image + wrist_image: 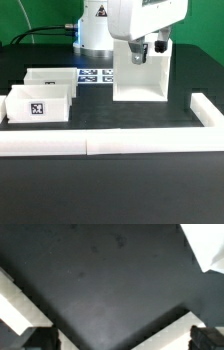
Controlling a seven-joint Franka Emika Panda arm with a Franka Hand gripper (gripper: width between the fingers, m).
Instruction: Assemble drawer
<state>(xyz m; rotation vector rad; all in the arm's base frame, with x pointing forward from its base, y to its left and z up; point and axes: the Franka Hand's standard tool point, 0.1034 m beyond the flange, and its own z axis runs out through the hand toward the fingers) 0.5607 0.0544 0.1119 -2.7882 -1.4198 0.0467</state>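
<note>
- Currently the fingers stand wide apart in the wrist view. Dark table and parts of the white border walls show between them, and nothing is held.
- Outward, the gripper hangs in front of the housing, clear of it.
- The housing is upright, set well back on the table, just beside the marker board.
- Both trays sit at the exterior view's left, apart from the housing: the front tray, tag outward, and the rear tray close behind it.
- The border wall runs along the front.
- Judgement: an early step, housing being addressed, no tray inserted.
- The next move calls for settling the jaws squarely over one housing wall before closing.
</note>
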